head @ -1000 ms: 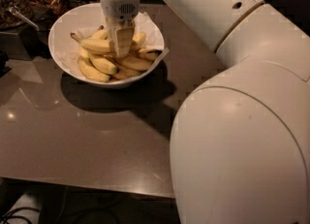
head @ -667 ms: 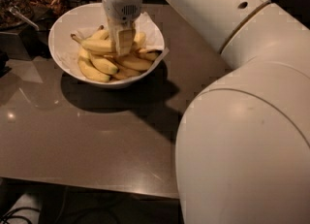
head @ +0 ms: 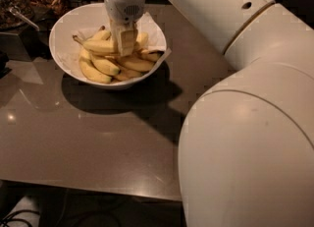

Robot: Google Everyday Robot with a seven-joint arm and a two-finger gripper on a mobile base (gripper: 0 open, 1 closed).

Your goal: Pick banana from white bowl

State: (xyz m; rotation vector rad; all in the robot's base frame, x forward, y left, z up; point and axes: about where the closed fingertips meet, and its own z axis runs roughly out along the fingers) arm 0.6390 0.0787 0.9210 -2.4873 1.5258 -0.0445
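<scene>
The white bowl (head: 64, 39) stands at the back left of the table and holds several yellow bananas on white paper. The banana (head: 98, 46), long and gently curved with a thin brownish stem pointing left, lies on top of the pile. My gripper (head: 123, 44) reaches straight down into the bowl and its fingers (head: 125, 40) straddle the middle of this banana, closed against it. The banana still rests on the pile. The part of the banana behind the front finger is hidden.
The brown table (head: 88, 137) has its front edge near the bottom. My large white arm (head: 245, 123) fills the right side of the view. Dark containers with snacks (head: 29, 0) stand behind the bowl at the back left.
The gripper has stayed in the bowl at the same banana. The near part of the arm has shifted slightly to the right.
</scene>
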